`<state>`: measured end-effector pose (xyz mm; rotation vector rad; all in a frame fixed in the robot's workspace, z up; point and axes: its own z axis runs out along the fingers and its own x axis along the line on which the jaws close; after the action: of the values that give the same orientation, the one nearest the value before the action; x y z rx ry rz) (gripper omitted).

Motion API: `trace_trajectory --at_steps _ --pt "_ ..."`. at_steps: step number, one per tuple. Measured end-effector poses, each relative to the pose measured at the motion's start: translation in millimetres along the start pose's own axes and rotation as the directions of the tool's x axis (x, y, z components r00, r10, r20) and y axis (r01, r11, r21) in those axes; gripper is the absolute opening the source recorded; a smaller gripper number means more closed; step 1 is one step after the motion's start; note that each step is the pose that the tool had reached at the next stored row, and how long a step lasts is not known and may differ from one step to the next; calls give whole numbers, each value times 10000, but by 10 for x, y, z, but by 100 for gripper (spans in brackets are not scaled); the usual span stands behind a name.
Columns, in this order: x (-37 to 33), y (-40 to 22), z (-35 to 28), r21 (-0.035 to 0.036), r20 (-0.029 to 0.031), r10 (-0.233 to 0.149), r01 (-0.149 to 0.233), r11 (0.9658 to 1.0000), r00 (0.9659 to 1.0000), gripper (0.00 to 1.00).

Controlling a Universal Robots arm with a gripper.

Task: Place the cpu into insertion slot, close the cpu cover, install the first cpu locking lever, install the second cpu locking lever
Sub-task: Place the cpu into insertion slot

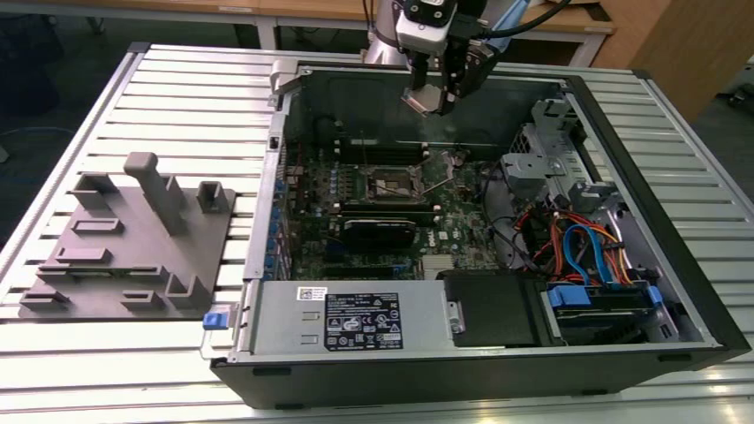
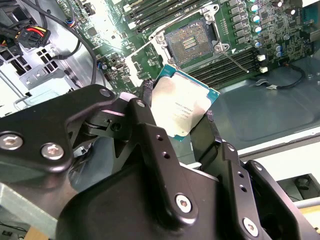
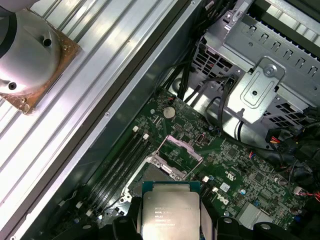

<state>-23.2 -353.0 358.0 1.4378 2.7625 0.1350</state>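
**Your fingers (image 2: 206,134) grip the cpu (image 2: 181,107), held in the air over the open computer case (image 1: 659,344).**

The two black fingers pinch the cpu by opposite edges, and you see its silvery top in both wrist views. Below the fingers and apart from the cpu, the insertion slot (image 2: 192,42) lies uncovered on the green board (image 2: 280,22), its contacts showing and the long memory slots (image 2: 227,65) just beside it. Farther out, the case stands on the slatted metal surface (image 1: 177,88), with a grey fixture block (image 1: 130,238) well apart from the fingers.
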Motion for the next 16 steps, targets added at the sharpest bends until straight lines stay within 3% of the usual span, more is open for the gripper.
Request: trace_trajectory --at_steps 9,16 --pt "0 0 0 -1 5 54 -54 10000 10000 55" --pt "4 0 4 -9 42 469 -469 9989 9989 55"
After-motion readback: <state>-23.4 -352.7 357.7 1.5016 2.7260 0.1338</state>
